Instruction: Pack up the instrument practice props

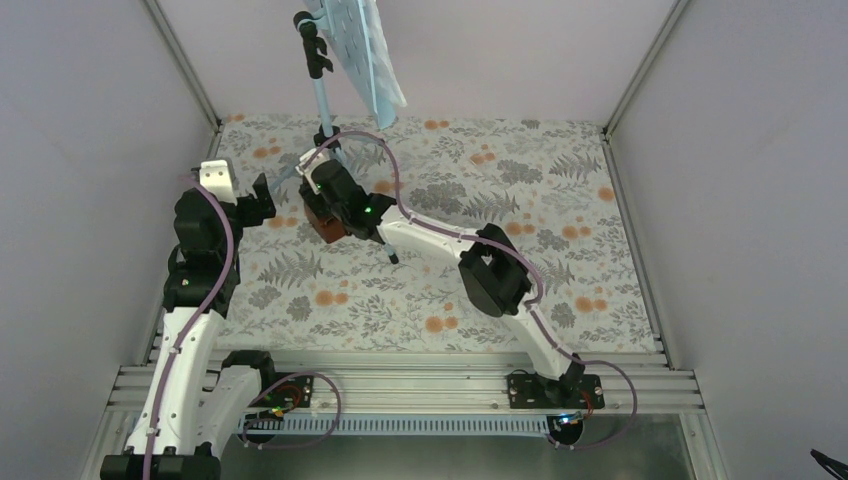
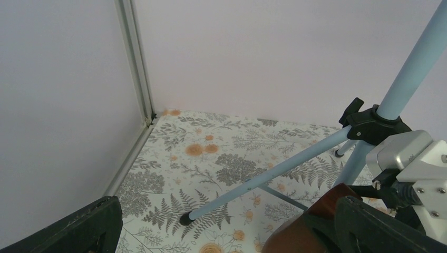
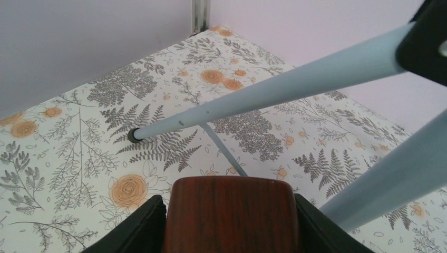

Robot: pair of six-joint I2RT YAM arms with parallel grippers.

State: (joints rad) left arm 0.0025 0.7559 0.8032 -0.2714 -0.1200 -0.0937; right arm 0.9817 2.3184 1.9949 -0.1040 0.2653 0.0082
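Tools of both arms are seen from above, over the flowered desk (image 1: 600, 260). The right tool (image 1: 325, 220) is reached across to the far left part and is set down over the brown metronome (image 1: 322, 232), which stands on the desk just beside the foot of the light-blue music stand (image 1: 360, 50). The stand is upright, with its hole-dotted plate tilted at the top. The left tool (image 1: 258, 205) is held spread wide just to the left of the metronome, and nothing is gripped in it.

From the left wrist, the left tool (image 2: 221, 232) is shown with its two black fingers (image 2: 68, 229) far apart at the lower corners. The metronome (image 2: 295, 234) is seen low between them, further on, and is not touched by them. A leg of the music stand (image 2: 263, 182) is slanted down to the desk behind it.

From the right wrist, the right tool (image 3: 229, 224) is seen closed around the metronome (image 3: 229, 208), whose rounded wooden top is flanked on both sides by the fingers (image 3: 142, 226), which are laid against it. A leg of the music stand (image 3: 263, 95) is crossed just beyond.
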